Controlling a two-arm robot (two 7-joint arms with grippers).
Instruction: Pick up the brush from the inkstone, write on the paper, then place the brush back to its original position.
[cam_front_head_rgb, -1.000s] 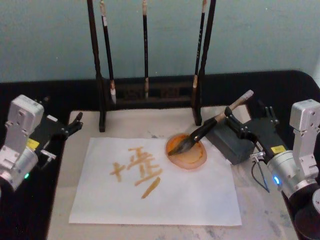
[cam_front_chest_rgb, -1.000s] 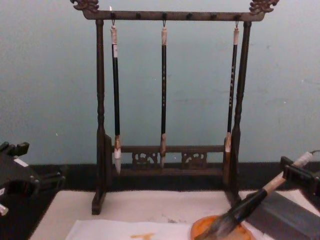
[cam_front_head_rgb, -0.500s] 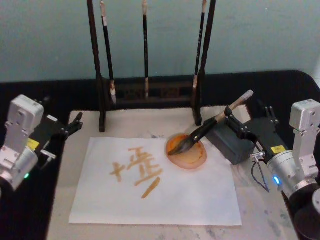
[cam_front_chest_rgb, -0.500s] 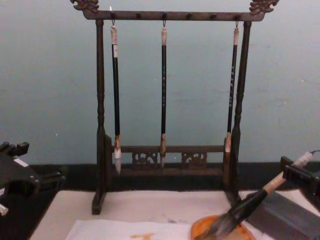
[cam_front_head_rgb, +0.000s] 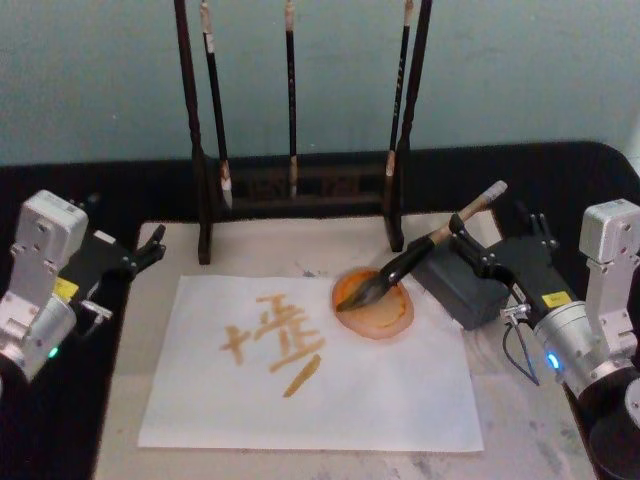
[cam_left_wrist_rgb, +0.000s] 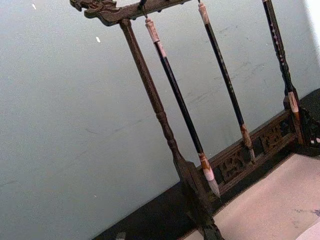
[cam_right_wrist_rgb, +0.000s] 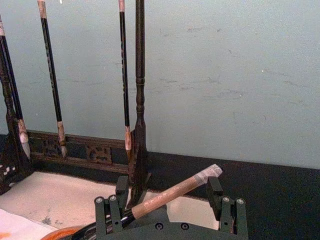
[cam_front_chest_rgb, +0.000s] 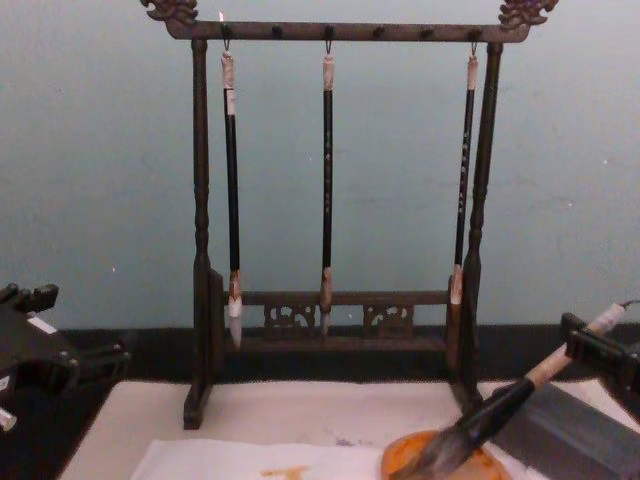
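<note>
1. Brush (cam_front_head_rgb: 400, 268) lies slanted toward the right side of the bench (cam_front_head_rgb: 560, 165). Its bristles are down in the orange inkstone (cam_front_head_rgb: 385, 318) and its handle is propped on a grey block (cam_front_head_rgb: 465, 285). My guess: that keeps the wet tip off the paper (cam_front_head_rgb: 380, 390).
2. Right claw (cam_front_head_rgb: 468, 245) sits at the pale upper handle, spread, w/ the shaft lying across in front of its fingers. It isn't pinching the shaft.
3. Paper is mid-bench on the felt mat (cam_front_head_rgb: 250, 245), touching the inkstone's edge. It already carries orange strokes, so the writing looks done and the brush looks put back.
4. Left claw (cam_front_head_rgb: 150, 245) is parked at the left edge, well clear of the paper. It's spread.
5. Rack (cam_front_head_rgb: 300, 185) w/ three thin brushes stands along the far edge, out of the way.
</note>
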